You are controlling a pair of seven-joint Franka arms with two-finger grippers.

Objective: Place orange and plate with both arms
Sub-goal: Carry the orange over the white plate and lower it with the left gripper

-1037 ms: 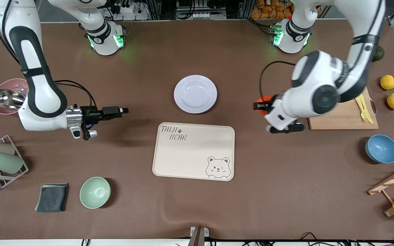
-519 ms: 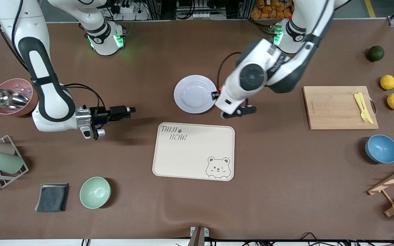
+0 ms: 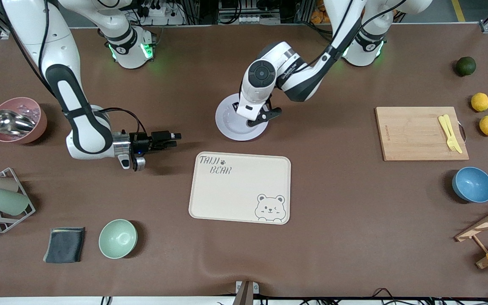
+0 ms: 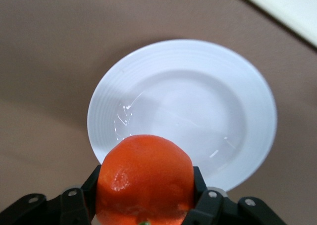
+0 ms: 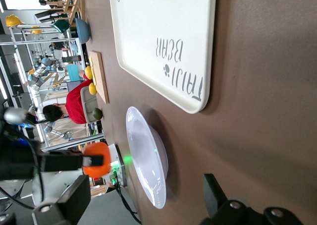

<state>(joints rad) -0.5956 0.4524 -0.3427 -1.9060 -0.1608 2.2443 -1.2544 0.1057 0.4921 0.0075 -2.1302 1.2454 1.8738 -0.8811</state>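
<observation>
Over the plate point(image 4: 198, 111), up in the air, the orange point(image 4: 144, 178) sits clamped between the jaws of the left gripper point(image 4: 146, 200); the left wrist view shows the black fingers point(image 4: 200, 195) pressed against both sides of the fruit, with the plate's rim directly beneath it. In the right wrist view the orange point(image 5: 96, 159) hangs clear above the plate point(image 5: 146, 158), not touching it. The plate point(image 3: 231, 123) lies flat on the brown desk point(image 3: 337, 212), just farther from the front camera than the cream bear-print tray point(image 3: 239, 187), and the two are near each other but apart. The left arm reaches in from its base and covers part of the plate in the front view.

The right gripper point(image 3: 172, 137) is held low over bare desk toward the right arm's end, beside the tray's corner, its jaws apart and holding nothing.

Toward the left arm's end lie a wooden cutting board point(image 3: 413, 133) carrying a yellow fork point(image 3: 449, 133), two lemons point(image 3: 480, 101), a dark green fruit point(image 3: 466, 66) and a blue bowl point(image 3: 472, 184). Toward the right arm's end are a pink bowl point(image 3: 36, 116) holding a metal scoop point(image 3: 9, 121), a mint green bowl point(image 3: 117, 238) and a dark folded cloth point(image 3: 65, 244).
</observation>
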